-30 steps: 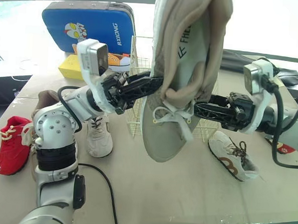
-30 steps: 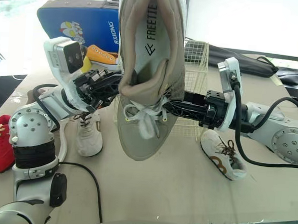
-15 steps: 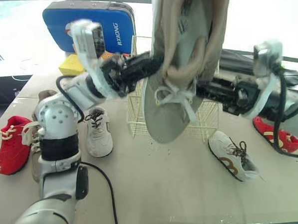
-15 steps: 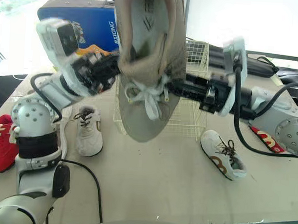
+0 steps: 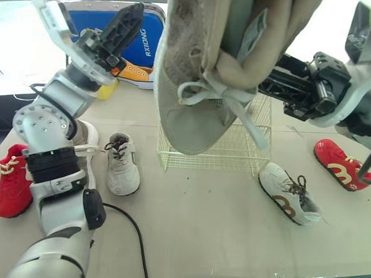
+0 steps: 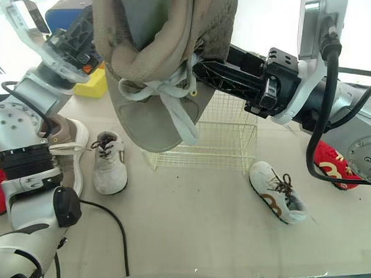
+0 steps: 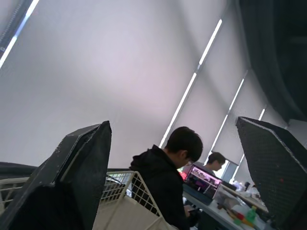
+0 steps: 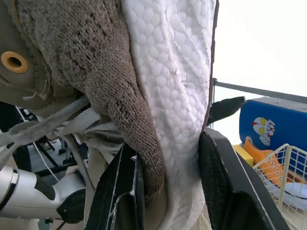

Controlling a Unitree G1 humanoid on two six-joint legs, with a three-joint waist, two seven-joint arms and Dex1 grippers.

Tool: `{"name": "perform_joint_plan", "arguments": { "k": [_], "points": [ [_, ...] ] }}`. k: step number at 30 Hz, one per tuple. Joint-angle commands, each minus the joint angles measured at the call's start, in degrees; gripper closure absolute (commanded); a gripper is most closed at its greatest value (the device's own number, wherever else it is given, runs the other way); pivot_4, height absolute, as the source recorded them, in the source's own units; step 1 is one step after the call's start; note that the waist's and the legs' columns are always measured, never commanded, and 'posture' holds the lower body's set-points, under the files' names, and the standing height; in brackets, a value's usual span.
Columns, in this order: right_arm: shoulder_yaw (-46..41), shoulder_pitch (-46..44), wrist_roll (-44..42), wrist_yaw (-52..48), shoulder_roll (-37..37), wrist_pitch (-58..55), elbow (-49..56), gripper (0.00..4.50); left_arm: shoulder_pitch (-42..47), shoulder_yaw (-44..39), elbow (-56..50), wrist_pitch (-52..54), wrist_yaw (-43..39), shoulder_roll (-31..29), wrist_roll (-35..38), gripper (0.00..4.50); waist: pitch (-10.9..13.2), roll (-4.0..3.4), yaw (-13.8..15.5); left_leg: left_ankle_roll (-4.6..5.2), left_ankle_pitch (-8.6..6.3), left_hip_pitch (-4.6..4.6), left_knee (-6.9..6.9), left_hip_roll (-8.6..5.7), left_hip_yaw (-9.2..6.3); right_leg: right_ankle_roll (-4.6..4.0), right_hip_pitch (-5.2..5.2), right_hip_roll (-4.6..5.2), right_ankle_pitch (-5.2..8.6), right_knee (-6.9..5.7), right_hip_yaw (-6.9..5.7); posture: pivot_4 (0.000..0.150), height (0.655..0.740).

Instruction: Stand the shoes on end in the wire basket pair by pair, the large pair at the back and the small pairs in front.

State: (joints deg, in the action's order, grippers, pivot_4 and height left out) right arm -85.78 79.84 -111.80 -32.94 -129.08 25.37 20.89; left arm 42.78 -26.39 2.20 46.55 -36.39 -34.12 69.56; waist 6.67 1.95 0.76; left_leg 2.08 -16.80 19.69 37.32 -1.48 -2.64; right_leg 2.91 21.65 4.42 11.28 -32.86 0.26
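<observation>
Farthest left of the wire basket, a red lace-up shoe lay flat on the tan table. Nearer the basket lay a large tan shoe with a pale sole, partly hidden by the left arm. A small white shoe with dark laces lay just left of the basket's front corner. Behind and left of the basket stood a glossy blue case with a cartoon print, with a yellow box and an orange shoe by it. The left gripper stood high over that side, its ribbed black fingers spread wide and holding nothing. The basket itself was a boxy, cream-coated grid of thin wire. In front of it in the head views hung the large beige shoe, toe down in the air, with a coarse knit upper, a smooth toe and flat white laces dangling. The right gripper clamped it, its fingers pressing the knit collar and a white pebbled surface. Right of the basket, near its front corner, lay a white shoe with a brown mark, and further right a red shoe with pale trim.
</observation>
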Motion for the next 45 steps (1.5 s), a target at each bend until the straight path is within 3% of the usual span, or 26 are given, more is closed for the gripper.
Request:
{"name": "perform_joint_plan", "arguments": {
  "k": [1, 5, 12, 22, 34, 45],
  "points": [
    [0.0, -6.0, -1.2, 6.4, 0.1, 2.8, -9.3, 3.71, -4.5, 2.2, -9.6, 2.3, -4.5, -1.5, 1.4, 0.00, 0.0, 0.01, 0.1, 0.00, 0.00, 0.00, 0.00, 0.00, 0.02, 0.00, 0.00, 0.01, 0.00, 0.00, 0.03, 0.150, 0.7400],
    [4.0, -10.2, 0.4, 8.4, 0.1, 2.7, -16.0, 3.71, -10.1, 5.9, -17.8, 1.3, -9.3, -3.8, -1.7, 0.00, 0.0, 0.07, 0.1, 0.00, 0.00, 0.03, -0.01, 0.01, 0.00, -0.02, 0.01, 0.04, 0.00, 0.04, 0.00, 0.150, 0.7400],
    [5.2, -8.5, 5.9, 6.8, 0.1, 0.4, -21.7, 3.71, -17.6, 11.3, -29.8, -2.8, -9.1, -4.8, -9.3, 0.00, 0.1, -0.17, -0.1, 0.05, -0.03, -0.17, -0.19, 0.12, 0.45, -0.04, 0.03, 0.00, -0.01, 0.05, 0.46, 0.150, 0.7400],
    [3.1, -4.4, 17.1, 15.2, 0.1, 1.7, -22.4, 3.71, -22.0, 11.8, -35.4, -4.2, -3.5, -2.4, -8.3, 0.00, 0.1, -0.26, 0.0, 0.25, -0.14, -0.18, -0.09, 0.12, 0.68, -0.04, 0.04, 0.00, -0.01, 0.08, 0.65, 0.150, 0.7400],
    [1.7, -5.5, 9.0, 22.9, 0.1, 0.0, -24.6, 3.71, -25.1, 12.8, -37.9, -7.6, 0.8, -1.0, -9.0, 0.00, 0.1, -0.28, 0.0, 0.25, -0.15, -0.19, -0.09, 0.10, 0.70, -0.04, 0.01, -0.08, -0.01, 0.10, 0.74, 0.150, 0.7400],
    [0.7, -18.8, -0.9, 25.3, 0.1, -3.7, -34.2, 3.71, -23.2, 15.8, -34.8, -9.6, -0.3, 1.5, -11.1, 0.00, 0.2, -0.43, -0.1, 0.26, -0.15, -0.18, -0.14, 0.13, 0.71, -0.04, 0.00, -0.30, -0.01, 0.21, 0.95, 0.150, 0.7400]
  ]
}}
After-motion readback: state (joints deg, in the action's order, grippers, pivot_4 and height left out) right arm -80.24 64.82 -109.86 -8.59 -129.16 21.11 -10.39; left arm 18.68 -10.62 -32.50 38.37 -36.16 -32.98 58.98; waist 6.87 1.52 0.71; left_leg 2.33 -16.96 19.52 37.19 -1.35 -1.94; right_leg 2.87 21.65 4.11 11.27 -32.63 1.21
